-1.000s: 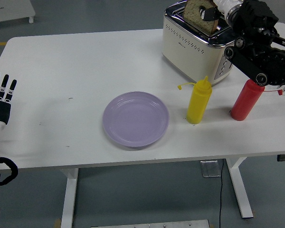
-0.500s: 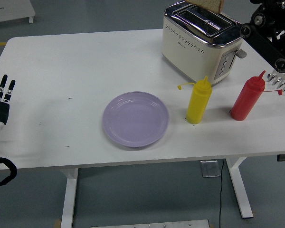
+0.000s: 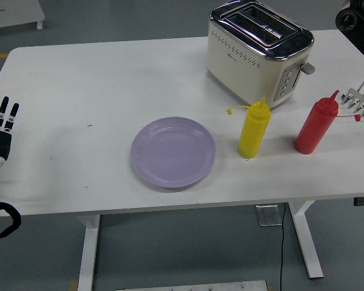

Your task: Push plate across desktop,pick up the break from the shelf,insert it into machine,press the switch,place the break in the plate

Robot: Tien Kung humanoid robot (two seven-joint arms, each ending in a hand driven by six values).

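Resting at the table's (image 3: 79,73) left edge, the left hand (image 3: 0,124) lay with fingers straight, holding nothing; the plate (image 3: 173,151) sat near the toaster (image 3: 258,51).

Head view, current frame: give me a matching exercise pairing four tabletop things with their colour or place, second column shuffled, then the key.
Column one:
1. plate
2. toaster
3. yellow squeeze bottle
4. red squeeze bottle

Column two:
A. cream body with chrome top, at the back edge of the table, both slots showing no bread
B. nearest the rack at the right edge
C. lavender, empty, near the table's front edge
D. stands between the plate and the red bottle

Pairs: 1-C, 2-A, 3-D, 4-B
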